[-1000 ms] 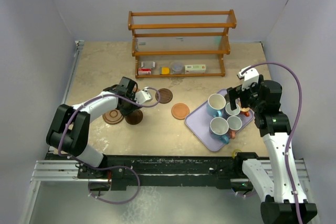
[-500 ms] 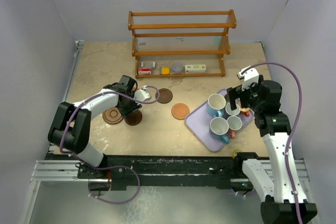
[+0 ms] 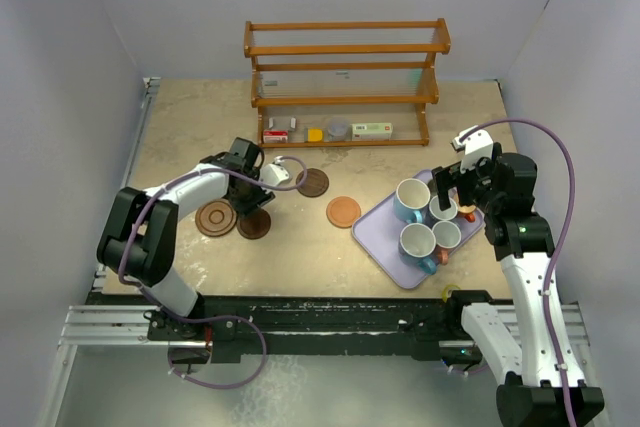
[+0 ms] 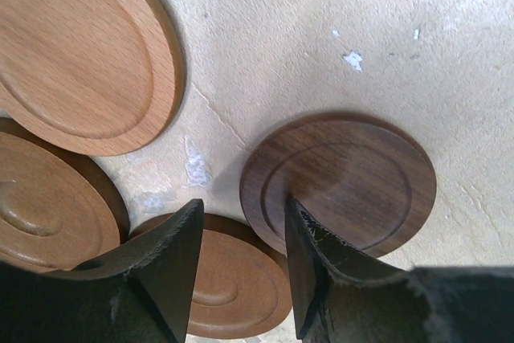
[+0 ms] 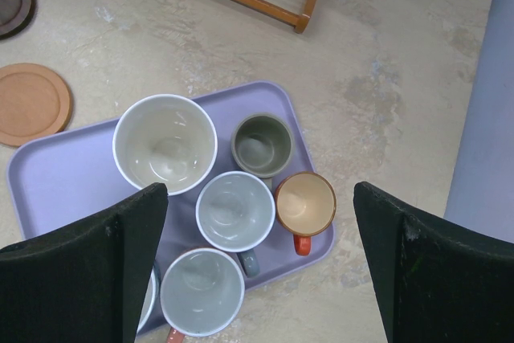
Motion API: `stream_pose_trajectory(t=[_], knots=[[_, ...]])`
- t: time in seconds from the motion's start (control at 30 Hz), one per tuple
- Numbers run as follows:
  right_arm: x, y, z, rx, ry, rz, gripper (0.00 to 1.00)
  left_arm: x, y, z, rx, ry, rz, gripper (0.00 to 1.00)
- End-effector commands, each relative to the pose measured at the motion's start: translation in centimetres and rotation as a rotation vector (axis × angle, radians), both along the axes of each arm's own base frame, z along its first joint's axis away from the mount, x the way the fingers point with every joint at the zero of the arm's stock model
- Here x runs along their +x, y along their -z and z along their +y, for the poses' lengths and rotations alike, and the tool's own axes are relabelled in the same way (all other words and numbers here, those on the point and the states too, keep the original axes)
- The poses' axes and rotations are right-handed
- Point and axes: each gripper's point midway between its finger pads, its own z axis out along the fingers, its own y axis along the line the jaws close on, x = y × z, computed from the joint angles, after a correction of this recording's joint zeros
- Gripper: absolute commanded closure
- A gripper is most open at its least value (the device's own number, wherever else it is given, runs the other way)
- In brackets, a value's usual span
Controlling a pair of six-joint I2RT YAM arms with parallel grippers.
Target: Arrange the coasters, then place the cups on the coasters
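Left wrist view: my left claw (image 4: 241, 208) hangs low over the table (image 4: 321, 38), its two dark fingers parted with nothing between them. It is released and grasps no coaster. A dark brown coaster (image 4: 345, 182) with a grooved ring lies flat right under it, one edge beneath my right fingertip; I cannot tell whether the finger touches it. A light coaster (image 4: 80, 54) sits ahead and to the left of the claw. A mid-brown coaster (image 4: 36, 206) lies just left of it, tucked partly under the light one. A fourth coaster (image 4: 221, 283) lies under my fingers, close against the dark one.

My right claw (image 5: 259, 190) hovers high with its fingers spread as wide as they go, holding nothing. Straight below it the cups (image 5: 235, 210) crowd together on a lavender tray (image 5: 56, 174). I count five clearly, and the rim of a sixth peeks out beside my left finger. An orange coaster (image 5: 28, 104) lies bare on the table, off to the left of this claw.

By my judgement the task is early. The coasters near my left claw are bunched rather than spaced out, and no cup stands on a coaster. Spreading the discs and moving every cup remain.

The surface is mottled beige, stone-like, with white scuffs. Pale lavender-grey walls close it in, and a wooden rack (image 3: 345, 82) stands at the far edge, well beyond both claws.
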Motion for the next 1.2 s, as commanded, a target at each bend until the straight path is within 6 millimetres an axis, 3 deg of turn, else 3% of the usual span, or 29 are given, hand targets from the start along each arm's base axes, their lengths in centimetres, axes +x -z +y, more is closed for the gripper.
stream_pose_trajectory(t=[0.0,0.4,0.8,1.17], knots=[[0.2,-1.1,0.2,0.005,-0.014,-0.034,0.00,2.3,-0.8,-1.0,-0.046,-0.024,-0.058,0.58],[0.3,-1.1,0.3,0.008,-0.017,-0.032,0.00,3.1,-0.6,-0.4,-0.018,-0.074,-0.095,0.62],[0.4,-0.8,0.3,0.010,-0.019,-0.020,0.00,3.6,-0.7,-0.9,-0.047,-0.095,-0.110,0.63],[0.3,-0.9,0.3,0.007,-0.016,-0.023,0.00,4.6,-1.9,-1.0,-0.048,-0.103,-0.146,0.63]])
